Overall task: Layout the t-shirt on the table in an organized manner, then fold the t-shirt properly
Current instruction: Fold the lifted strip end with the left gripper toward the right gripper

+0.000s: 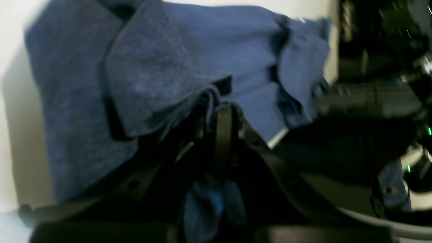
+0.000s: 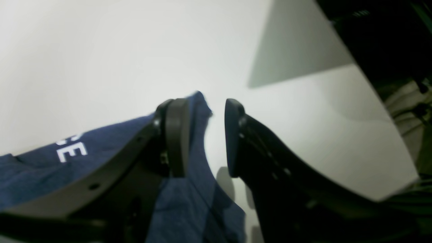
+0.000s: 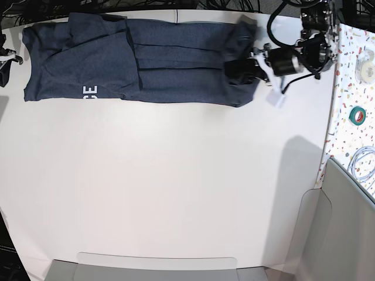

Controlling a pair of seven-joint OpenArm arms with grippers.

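One shirt [image 3: 140,64] on one table [image 3: 176,187]: left gripper [image 1: 221,111] pinches its edge; right gripper [image 2: 206,135], jaws apart, beside its corner

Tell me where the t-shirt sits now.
In the base view, the t-shirt lies stretched along the white table's far edge, its right end pinched by the left gripper.

Matte black gripper [image 2: 206,135], screw-studded curved fingers [image 2: 236,135]

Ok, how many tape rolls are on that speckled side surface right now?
2: a pale roll near the far edge, and a green roll just nearer. More could lie beyond the frame.
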